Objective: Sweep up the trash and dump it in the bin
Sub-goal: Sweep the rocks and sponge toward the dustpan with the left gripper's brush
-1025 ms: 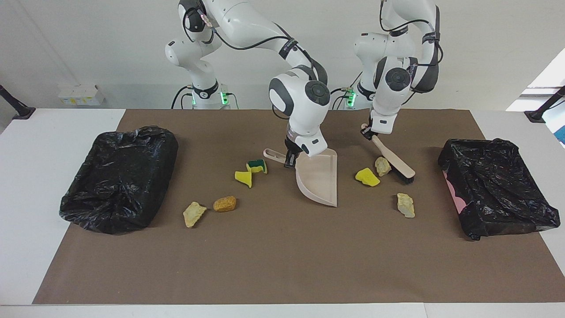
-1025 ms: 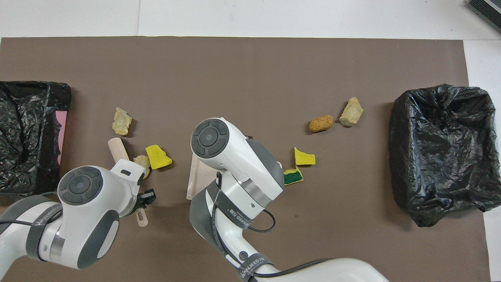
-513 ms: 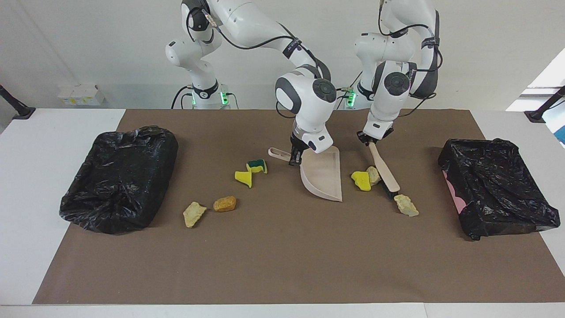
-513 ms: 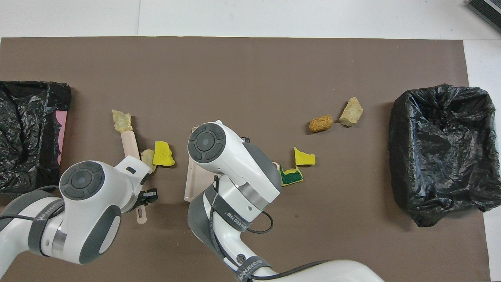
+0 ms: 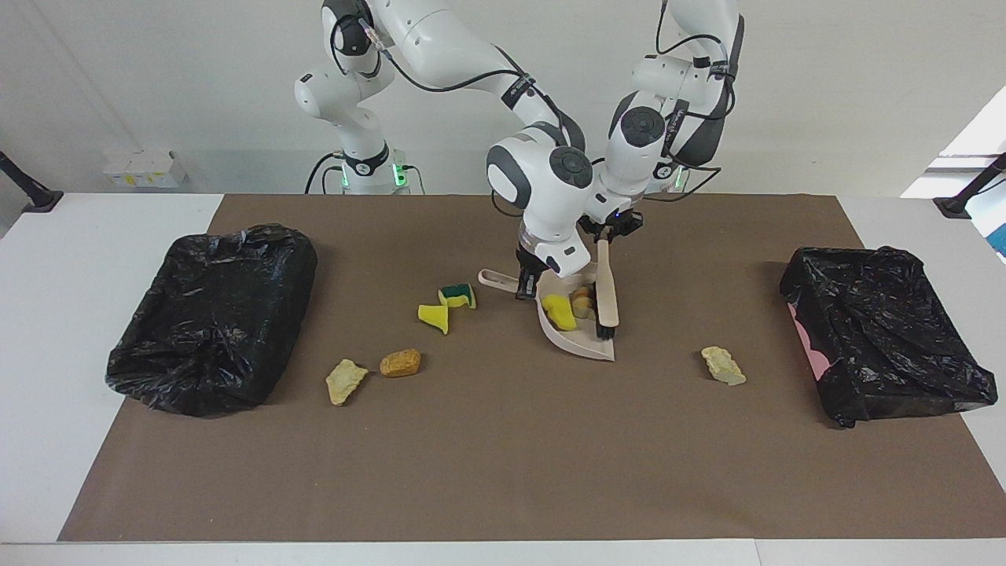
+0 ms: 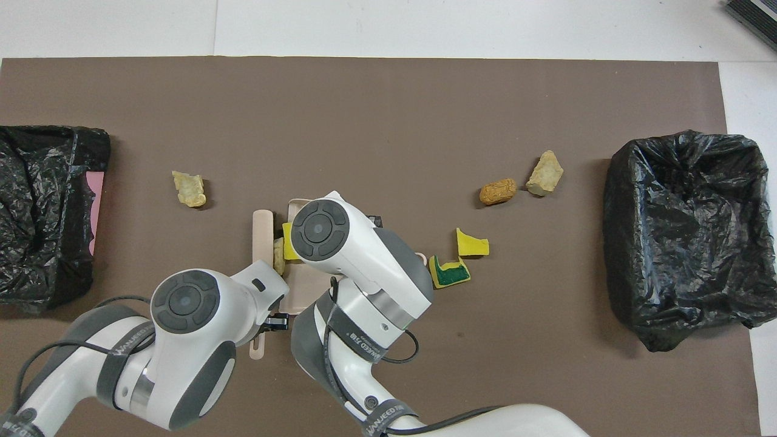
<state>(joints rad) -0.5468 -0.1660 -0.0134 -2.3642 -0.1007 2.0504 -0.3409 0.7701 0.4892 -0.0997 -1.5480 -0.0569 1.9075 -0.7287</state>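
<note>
My right gripper [image 5: 525,284] is clenched on the dustpan [image 5: 578,334] handle; my left gripper [image 5: 607,233] is clenched on the brush [image 5: 605,295]. The trash is light, soft or crumbly, better swept than pinched. 2 pieces [image 5: 559,311] lie in the pan; 4 scraps [image 5: 401,362] sit toward my right arm's bin [image 5: 212,314], 1 chunk [image 5: 723,365] toward my left arm's bin [image 5: 884,330]. Neither bin visibly holds trash.

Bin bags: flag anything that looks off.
The bin at the left arm's end has its black bag pulled askew, baring a pink wall. The other bin is fully covered.
</note>
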